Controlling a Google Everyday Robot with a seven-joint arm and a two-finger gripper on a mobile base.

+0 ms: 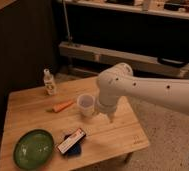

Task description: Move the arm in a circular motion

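Note:
The arm (153,92) is thick, white and jointed, and reaches in from the right edge over the wooden table (33,117). Its rounded joint (115,82) hangs above the table's right half. The pale gripper (108,113) points down from that joint, well above the tabletop. It appears right beside a white cup (85,105), on the cup's right side. I see nothing held in the gripper.
An orange carrot (63,106) lies left of the cup. A small clear bottle (49,82) stands at the back left. A green plate (34,148) sits at the front left, with a flat snack packet (72,142) beside it. Dark shelving stands behind the table.

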